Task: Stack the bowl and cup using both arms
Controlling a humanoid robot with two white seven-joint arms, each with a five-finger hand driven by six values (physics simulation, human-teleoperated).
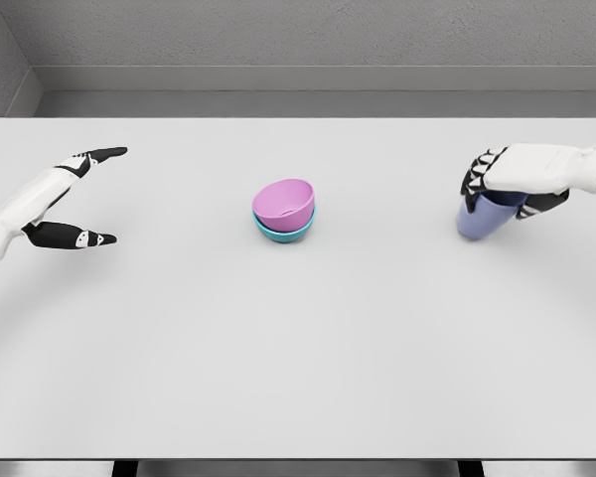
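1. My right hand (505,184), right of frame: fingers wrapped around the lavender cup (480,216).
2. My left hand (74,194), left edge: spread, empty.
3. Centre: pink bowl (284,202) already nested in teal bowl (283,233).
4. Remaining, I judge: cup onto bowls.

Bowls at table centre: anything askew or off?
Slightly. The pink bowl sits tilted inside the teal bowl, not nested level. No spill or damage shows. The right hand grips the purple cup; the left hand is open, apart.
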